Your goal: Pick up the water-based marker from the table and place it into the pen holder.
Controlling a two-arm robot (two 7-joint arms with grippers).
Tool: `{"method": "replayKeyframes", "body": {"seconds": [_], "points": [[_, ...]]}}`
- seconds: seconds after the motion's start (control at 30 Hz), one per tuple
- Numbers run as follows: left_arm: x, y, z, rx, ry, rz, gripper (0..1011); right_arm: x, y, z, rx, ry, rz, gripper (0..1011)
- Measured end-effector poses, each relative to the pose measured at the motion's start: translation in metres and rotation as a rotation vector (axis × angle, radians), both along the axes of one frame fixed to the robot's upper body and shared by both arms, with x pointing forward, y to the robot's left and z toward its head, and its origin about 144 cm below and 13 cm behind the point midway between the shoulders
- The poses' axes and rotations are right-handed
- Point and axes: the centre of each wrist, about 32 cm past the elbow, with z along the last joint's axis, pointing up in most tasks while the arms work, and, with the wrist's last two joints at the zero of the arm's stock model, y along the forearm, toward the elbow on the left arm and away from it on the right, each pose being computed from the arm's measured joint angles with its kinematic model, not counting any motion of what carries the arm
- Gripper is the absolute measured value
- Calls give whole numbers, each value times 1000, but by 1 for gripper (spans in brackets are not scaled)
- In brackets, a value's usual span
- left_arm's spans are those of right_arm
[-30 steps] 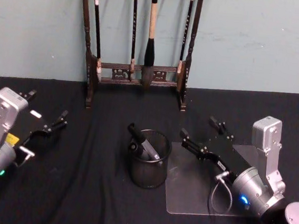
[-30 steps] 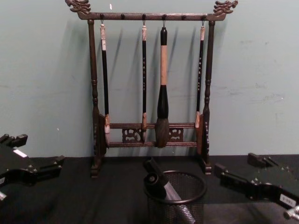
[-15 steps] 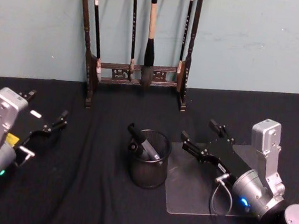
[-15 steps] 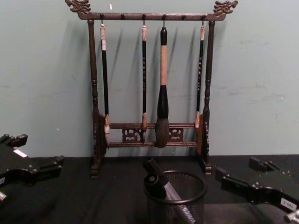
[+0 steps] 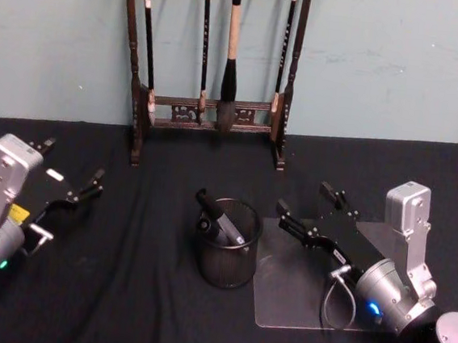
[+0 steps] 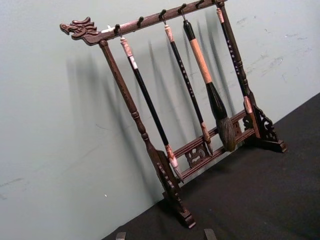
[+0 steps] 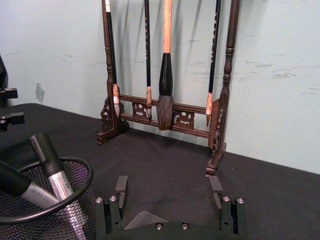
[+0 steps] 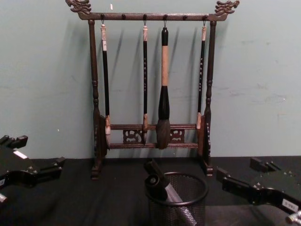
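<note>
2 grey-barrelled markers with black caps (image 5: 222, 222) already lean inside the black wire-mesh pen holder (image 5: 227, 256) at the desk's (image 5: 144, 293) centre. At 3 o'clock of it the right gripper (image 5: 313, 212) hovers, jaws apart and empty, over a clear plastic sheet (image 5: 298, 296). Best retreat straight, clear of the rim. Left gripper (image 5: 70, 174), at 9 o'clock, is parted too.

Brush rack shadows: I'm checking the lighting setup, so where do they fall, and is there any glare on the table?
Left wrist view: the brush rack casts soft doubled shadows on the wall to its left. Head view: the clear sheet on the table shows a pale sheen; the black cloth shows no glare.
</note>
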Motion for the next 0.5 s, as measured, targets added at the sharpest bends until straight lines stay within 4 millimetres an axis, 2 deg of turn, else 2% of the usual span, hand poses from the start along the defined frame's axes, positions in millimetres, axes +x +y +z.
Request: {"method": "replayKeyframes", "body": {"seconds": [0.5], "points": [[0, 0, 0, 0, 0, 0, 1009, 0, 0, 0, 1, -2, 1, 1003]]}}
